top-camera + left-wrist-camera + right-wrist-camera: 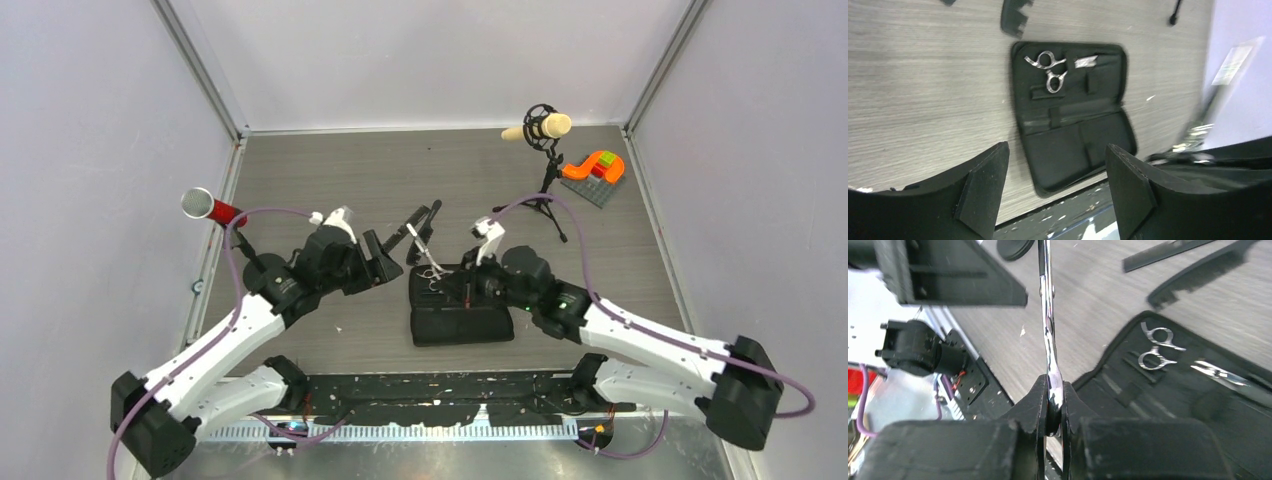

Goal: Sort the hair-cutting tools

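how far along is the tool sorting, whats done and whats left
Done: one pair of scissors sits tucked in the open case. In hand: the right gripper has its fingers shut on the second scissors; the left gripper is open and empty. Left: both combs lie on the table beyond the case, not yet stowed.

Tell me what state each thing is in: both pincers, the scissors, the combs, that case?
Left pincer: open, empty.
Right pincer: shut on held scissors.
Held scissors: blades together, in right pincer.
Case: unzipped, lying open.
Other scissors: tucked in the case.
Combs: loose outside the case.
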Available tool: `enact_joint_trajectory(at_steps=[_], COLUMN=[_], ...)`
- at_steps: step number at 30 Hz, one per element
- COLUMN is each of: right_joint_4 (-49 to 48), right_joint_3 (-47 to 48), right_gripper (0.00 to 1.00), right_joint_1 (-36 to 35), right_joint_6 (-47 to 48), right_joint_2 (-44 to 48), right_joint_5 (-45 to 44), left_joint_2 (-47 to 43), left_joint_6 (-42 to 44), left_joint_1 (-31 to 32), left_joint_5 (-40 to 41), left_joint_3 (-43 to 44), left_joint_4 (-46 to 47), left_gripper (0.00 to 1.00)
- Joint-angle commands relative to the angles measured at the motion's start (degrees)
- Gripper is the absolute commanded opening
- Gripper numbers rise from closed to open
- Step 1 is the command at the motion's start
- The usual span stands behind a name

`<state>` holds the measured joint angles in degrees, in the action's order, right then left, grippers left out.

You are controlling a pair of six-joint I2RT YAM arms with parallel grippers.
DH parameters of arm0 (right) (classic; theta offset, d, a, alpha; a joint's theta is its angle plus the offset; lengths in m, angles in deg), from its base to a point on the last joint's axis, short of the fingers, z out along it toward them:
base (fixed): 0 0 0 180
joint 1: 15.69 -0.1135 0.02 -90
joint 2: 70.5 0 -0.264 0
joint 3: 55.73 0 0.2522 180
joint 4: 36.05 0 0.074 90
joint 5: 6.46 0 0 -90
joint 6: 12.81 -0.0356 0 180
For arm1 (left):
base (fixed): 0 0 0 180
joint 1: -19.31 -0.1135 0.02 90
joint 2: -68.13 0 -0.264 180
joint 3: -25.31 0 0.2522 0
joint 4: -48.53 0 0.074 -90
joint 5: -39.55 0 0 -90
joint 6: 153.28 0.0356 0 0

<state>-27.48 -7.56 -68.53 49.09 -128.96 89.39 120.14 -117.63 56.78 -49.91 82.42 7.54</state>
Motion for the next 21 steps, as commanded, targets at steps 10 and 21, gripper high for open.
enact_joint_trajectory(at_steps=[10,21], right_joint_4=[20.6,26.6], right_joint_3=[-4.2,-0.5], right_gripper=[0.05,0.05], right_joint_1=[14.1,14.6], right_joint_6=[1.9,6.3], right_joint_2=[16.9,13.9], right_joint_5=[-12.4,-14.7], left_joint_2=[26.6,38.9], left_joint_6=[18.1,19.2], left_joint_1=[3.2,6.0], left_joint_5=[-11.5,-15.1], left_joint_3=[7.5,9.8], left_joint_4=[-3.3,-0.5], left_gripper=[0.63,0.51])
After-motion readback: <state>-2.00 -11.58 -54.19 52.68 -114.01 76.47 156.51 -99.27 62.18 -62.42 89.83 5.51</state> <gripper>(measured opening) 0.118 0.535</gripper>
